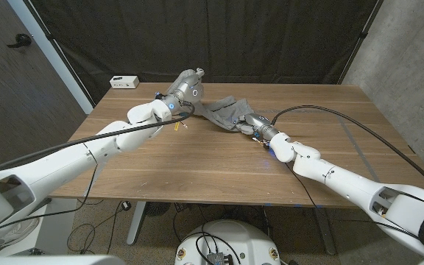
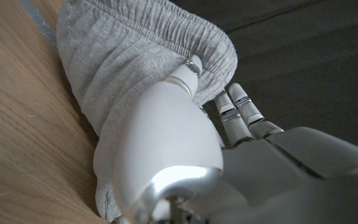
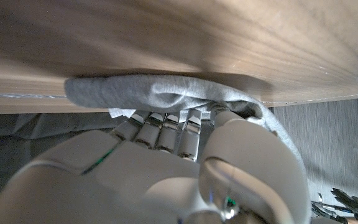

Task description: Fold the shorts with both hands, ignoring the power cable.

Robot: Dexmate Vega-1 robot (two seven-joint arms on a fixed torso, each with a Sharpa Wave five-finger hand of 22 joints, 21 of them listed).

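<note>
The left hand (image 1: 190, 79) is raised at the far middle of the wooden surface (image 1: 197, 162), its fingers (image 2: 236, 106) clamped on the ribbed elastic waistband of the grey shorts (image 1: 225, 110). The soft knit cloth drapes rightward to the right hand (image 1: 252, 123), low on the surface, fingers (image 3: 166, 127) gripping a fold. A black cable (image 1: 344, 118) curves beyond.

You'll find no readable text, label, brand or number anywhere here. The small white box (image 1: 124, 82) at the bench's far corner is too small to show any marking.
</note>
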